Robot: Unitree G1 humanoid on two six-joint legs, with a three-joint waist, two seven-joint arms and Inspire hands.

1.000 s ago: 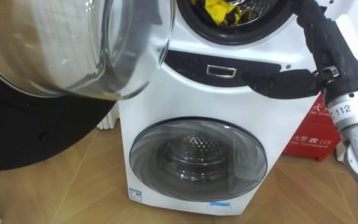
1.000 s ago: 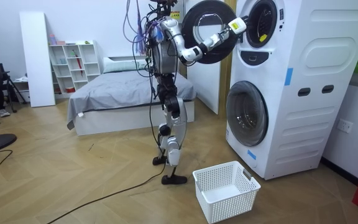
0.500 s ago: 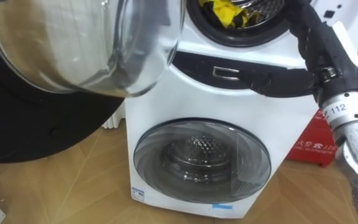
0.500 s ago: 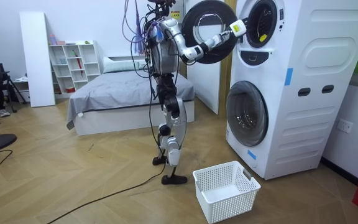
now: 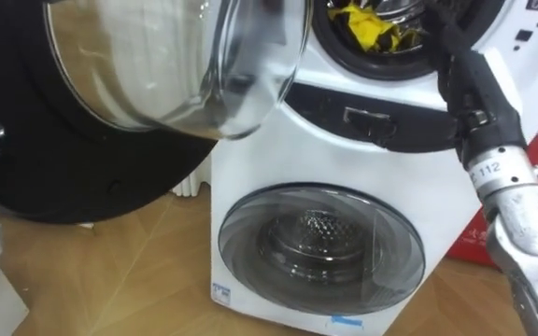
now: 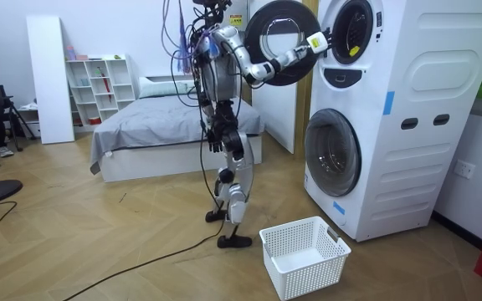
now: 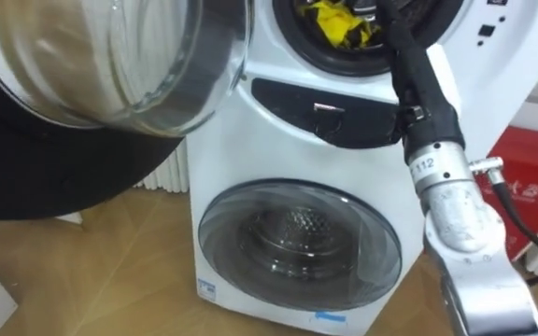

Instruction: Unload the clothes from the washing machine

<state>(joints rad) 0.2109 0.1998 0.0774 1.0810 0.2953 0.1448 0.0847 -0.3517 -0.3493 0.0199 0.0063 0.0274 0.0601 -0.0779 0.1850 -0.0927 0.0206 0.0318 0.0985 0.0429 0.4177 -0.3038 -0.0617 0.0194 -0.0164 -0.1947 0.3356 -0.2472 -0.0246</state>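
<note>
Lying in the top drum (image 6: 351, 32) of the washing machine (image 5: 250, 177), the yellow clothes (image 5: 367, 21) are cut off by the top edge. The right hand (image 7: 388, 14) reaches in beside them, and it is open. The round glass door (image 5: 171, 65) hangs open on the left. A white basket (image 6: 301, 255) sits on the floor nearby.

right arm: raised, stretched forward | black right hand (image 5: 474, 93): at white washing machine's round upper drum opening (image 5: 342, 62), fingertips inside | stance: upright, facing it
</note>
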